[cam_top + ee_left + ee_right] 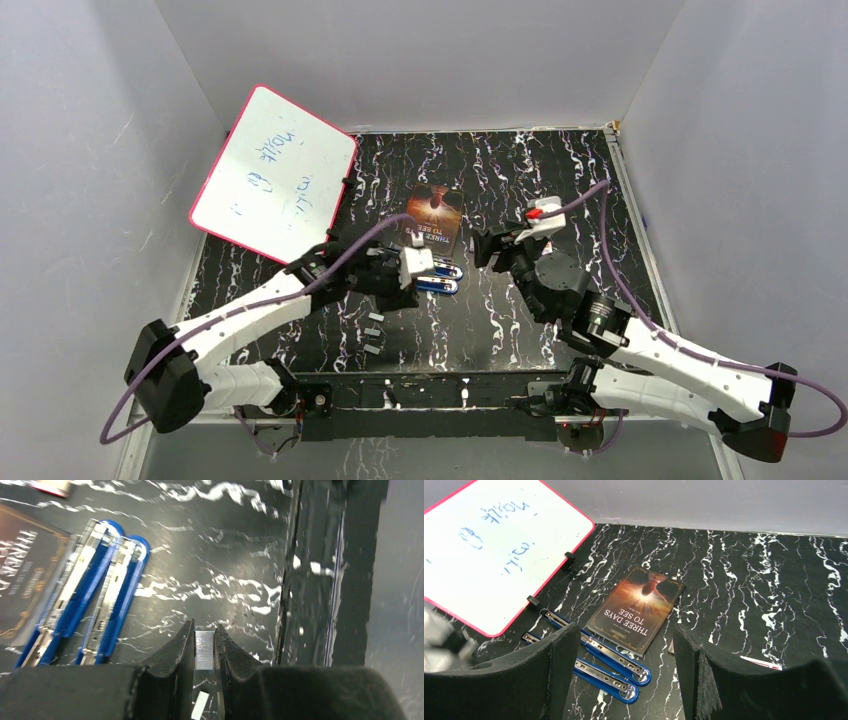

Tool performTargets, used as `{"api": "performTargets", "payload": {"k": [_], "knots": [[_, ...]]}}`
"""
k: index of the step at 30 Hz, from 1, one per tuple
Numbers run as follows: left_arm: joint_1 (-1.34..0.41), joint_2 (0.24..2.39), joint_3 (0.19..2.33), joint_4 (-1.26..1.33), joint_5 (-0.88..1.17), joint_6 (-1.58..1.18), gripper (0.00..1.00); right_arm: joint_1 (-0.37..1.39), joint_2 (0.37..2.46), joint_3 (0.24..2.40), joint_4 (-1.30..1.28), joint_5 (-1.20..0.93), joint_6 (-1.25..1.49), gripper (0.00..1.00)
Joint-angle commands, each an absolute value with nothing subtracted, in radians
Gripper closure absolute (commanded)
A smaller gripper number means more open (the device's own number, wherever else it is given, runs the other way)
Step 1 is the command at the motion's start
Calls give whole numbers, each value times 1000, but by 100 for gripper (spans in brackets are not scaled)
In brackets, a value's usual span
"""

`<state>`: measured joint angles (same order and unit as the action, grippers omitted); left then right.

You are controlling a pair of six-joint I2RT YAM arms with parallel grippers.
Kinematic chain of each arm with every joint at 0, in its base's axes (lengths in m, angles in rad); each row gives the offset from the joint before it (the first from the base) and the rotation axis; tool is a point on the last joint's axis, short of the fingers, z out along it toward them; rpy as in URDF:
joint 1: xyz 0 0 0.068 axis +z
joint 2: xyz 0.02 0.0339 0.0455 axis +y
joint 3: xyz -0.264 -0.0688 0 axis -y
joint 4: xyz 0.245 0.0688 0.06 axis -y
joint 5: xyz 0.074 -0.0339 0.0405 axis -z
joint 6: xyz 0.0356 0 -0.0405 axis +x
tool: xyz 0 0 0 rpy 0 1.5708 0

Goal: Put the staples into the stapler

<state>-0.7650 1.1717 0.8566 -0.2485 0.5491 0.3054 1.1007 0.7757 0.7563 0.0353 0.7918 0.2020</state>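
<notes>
Black, white-veined marble tabletop [560, 160]. Red-framed whiteboard [272, 172] with blue scribbles sits at back-left corner. Book "Three Days to See" [435, 215] lies flat mid-tabletop, apart from whiteboard.

Blue stapler [614, 656], silvery staples [204, 650], black white-veined table [560, 170], red-edged whiteboard [272, 175] with blue scribbles

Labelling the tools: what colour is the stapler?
Blue stapler, silvery metal inside; right wrist view shows it best.
</notes>
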Motion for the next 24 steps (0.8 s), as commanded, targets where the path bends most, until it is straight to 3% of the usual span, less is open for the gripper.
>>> {"api": "performTargets", "payload": {"k": [1,9,20,24], "knots": [[-850,1220,850,-406,503,576,100,1103,702,754,70,879,215,24],[-997,1412,849,-478,313,641,100,1103,670,739,58,907,232,24],[-1041,1539,870,-492,188,716,100,1103,686,736,61,910,243,24],[-1042,1558,866,-494,169,728,93,1102,698,738,63,907,244,24]]}}
